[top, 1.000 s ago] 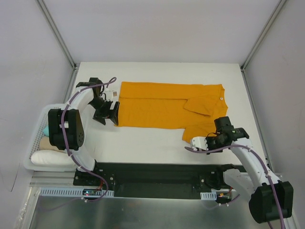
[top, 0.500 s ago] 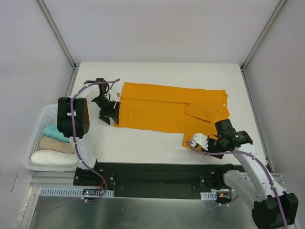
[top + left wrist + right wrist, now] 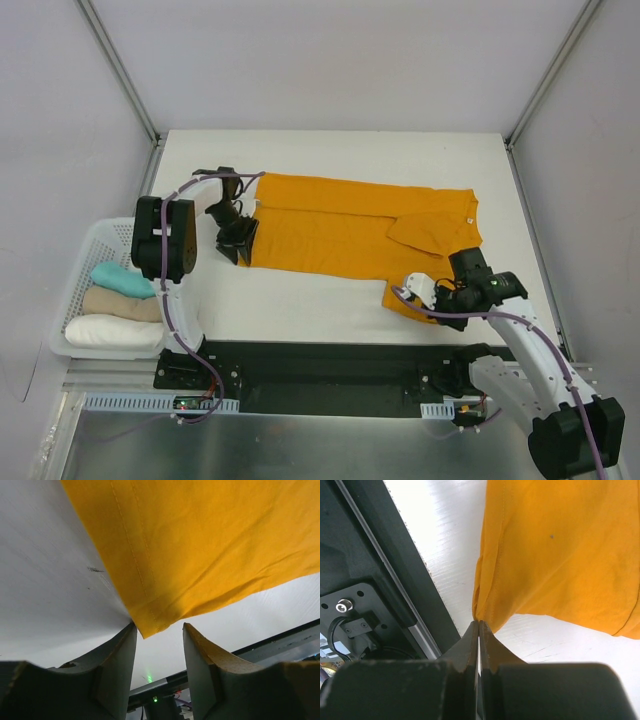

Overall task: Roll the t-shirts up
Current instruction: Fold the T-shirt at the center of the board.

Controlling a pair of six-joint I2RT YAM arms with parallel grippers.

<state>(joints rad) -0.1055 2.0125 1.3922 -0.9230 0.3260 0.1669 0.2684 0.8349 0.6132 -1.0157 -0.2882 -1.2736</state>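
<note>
"T-shirt (image 3: 340, 225), the mustard-orange one. Where does it lie from your side?"

"Spread across the middle of the white tabletop (image 3: 300, 150), long way left to right. The hem end is on the left and the round neck on the right, with the small white neck label (image 3: 466, 207) at the far right edge. One short sleeve (image 3: 425, 230) is folded in over the body."

"And the left gripper (image 3: 240, 240)?"

"It sits low at the near left corner of the hem. In the wrist view the left gripper (image 3: 159, 630) has its jaws apart, and the stitched corner of the T-shirt (image 3: 200, 545) pokes in between them. There is a gap to the right jaw, so nothing is pinched. I can't tell whether the cloth touches the left jaw."

"The right gripper (image 3: 415, 295)?"

"Clenched. It is at the near right corner of the T-shirt, just in front of the black rail (image 3: 330, 365) that carries the arm bases. Up close, the right gripper (image 3: 479, 625) has its jaws pressed flat together with a bunched fold of the T-shirt (image 3: 560, 555) caught at the tips. The orange cloth fans out from that pinch."

"Anything off to the side?"

"A white basket (image 3: 68, 300) hangs beside the left edge of the tabletop. It holds three rolled cloths side by side: a teal one (image 3: 112, 277), a beige one (image 3: 120, 303) and a white one (image 3: 105, 333)."
</note>
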